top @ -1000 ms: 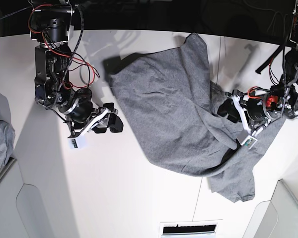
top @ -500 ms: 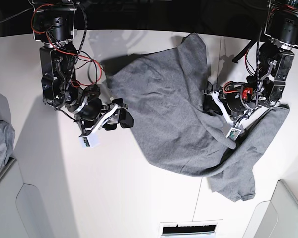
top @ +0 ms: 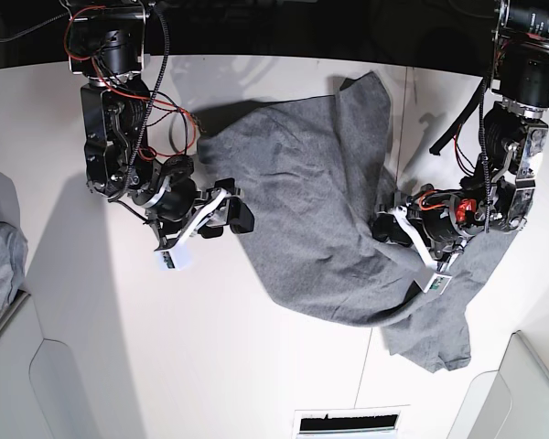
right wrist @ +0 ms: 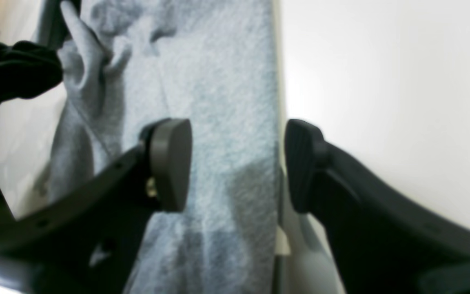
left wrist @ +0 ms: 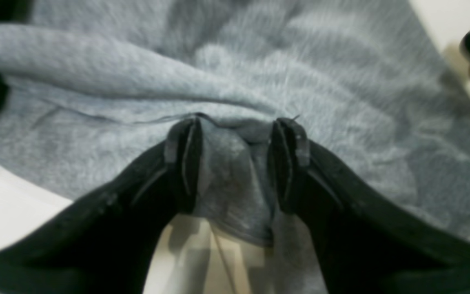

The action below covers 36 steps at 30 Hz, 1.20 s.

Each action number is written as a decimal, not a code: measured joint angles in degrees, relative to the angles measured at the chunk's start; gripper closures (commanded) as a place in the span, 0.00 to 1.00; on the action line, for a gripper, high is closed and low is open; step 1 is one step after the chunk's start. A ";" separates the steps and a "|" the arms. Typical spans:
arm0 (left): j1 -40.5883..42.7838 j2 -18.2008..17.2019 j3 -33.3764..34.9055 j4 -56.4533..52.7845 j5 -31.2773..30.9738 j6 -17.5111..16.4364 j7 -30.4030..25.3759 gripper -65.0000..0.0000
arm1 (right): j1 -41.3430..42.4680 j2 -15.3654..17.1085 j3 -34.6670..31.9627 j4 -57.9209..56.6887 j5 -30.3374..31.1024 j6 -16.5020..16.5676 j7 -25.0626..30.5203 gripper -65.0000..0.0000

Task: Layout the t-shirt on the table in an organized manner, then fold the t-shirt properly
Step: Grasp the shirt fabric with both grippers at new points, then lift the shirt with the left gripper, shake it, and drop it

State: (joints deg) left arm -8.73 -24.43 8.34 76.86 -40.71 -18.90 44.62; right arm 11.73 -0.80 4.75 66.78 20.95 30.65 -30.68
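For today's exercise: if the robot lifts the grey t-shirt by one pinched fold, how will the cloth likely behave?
The t-shirt will probably sag rather than hold shape: it already lies in soft folds and ridges on the table. It likely trails behind, since only a small bunch sits between the left hand fingers. It seems light, as one pinch gathers it.

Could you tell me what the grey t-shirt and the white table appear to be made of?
The heather-grey t-shirt looks like soft knit fabric, probably cotton jersey: mottled fuzzy surface, limp folds. The wide white table seems a smooth hard laminate or painted board with a satin finish, showing soft reflections; the exact material is unclear.
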 measured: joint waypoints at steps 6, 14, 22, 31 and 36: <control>1.29 0.33 0.22 -0.02 -0.55 -0.04 0.63 0.52 | 0.00 0.00 -0.02 0.00 -0.02 0.00 0.00 0.45; -0.81 0.33 0.22 0.00 -1.20 -0.07 0.55 0.52 | 0.02 -0.02 -0.02 0.00 -0.02 0.00 -0.02 0.45; -0.35 2.58 0.22 -0.66 0.61 -0.04 0.37 0.52 | 0.00 -0.17 -0.02 0.00 0.00 -0.02 0.00 0.45; -0.35 4.55 0.22 -0.72 10.75 0.46 -0.76 0.52 | -0.42 -0.17 -0.02 0.00 0.02 -0.02 -0.20 0.45; -0.13 4.44 0.22 -0.76 14.32 1.36 -1.81 0.93 | -0.42 -0.17 -0.02 0.00 0.02 0.00 -0.20 0.45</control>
State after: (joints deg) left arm -8.86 -19.99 8.56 76.09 -26.39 -17.54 42.81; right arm 11.31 -0.97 4.73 66.78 20.97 30.65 -30.87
